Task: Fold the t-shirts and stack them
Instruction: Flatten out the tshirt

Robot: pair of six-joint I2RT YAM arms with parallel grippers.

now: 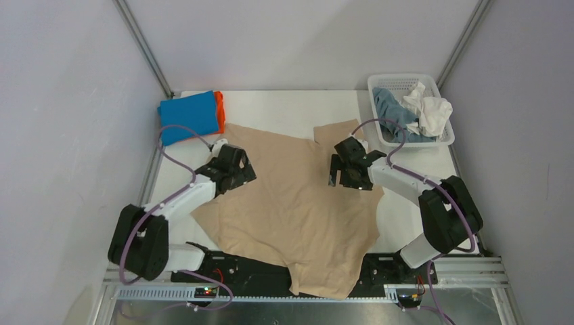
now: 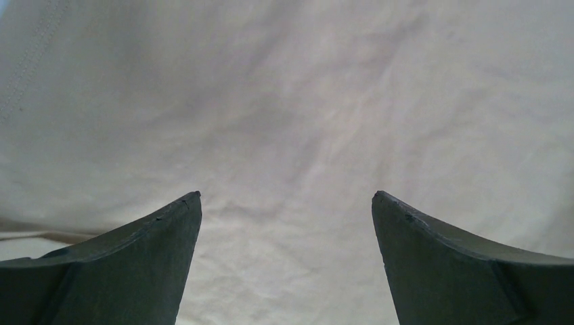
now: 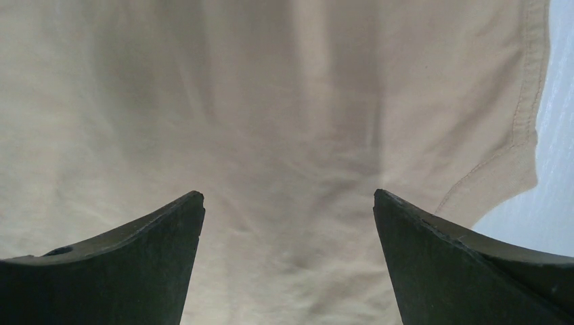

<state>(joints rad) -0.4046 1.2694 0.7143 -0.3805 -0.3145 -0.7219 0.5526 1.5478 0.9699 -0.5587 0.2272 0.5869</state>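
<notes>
Fingers [image 2: 135, 257] spread wide on both arms, nothing pinched, low over the beige t-shirt [image 1: 298, 203].

Left gripper [image 1: 231, 169] and right gripper [image 1: 346, 169] are above that shirt, which lies open and unfolded across the middle of the table, its hem over the near edge. A folded blue t-shirt [image 1: 187, 116] sits at the far left with the orange t-shirt [image 1: 219, 112] at its edge, so two look done. White t-shirt [image 1: 428, 108] and grey-blue t-shirt [image 1: 396, 108] lie crumpled in the basket [image 1: 443, 139]. Three remain, I judge.
</notes>
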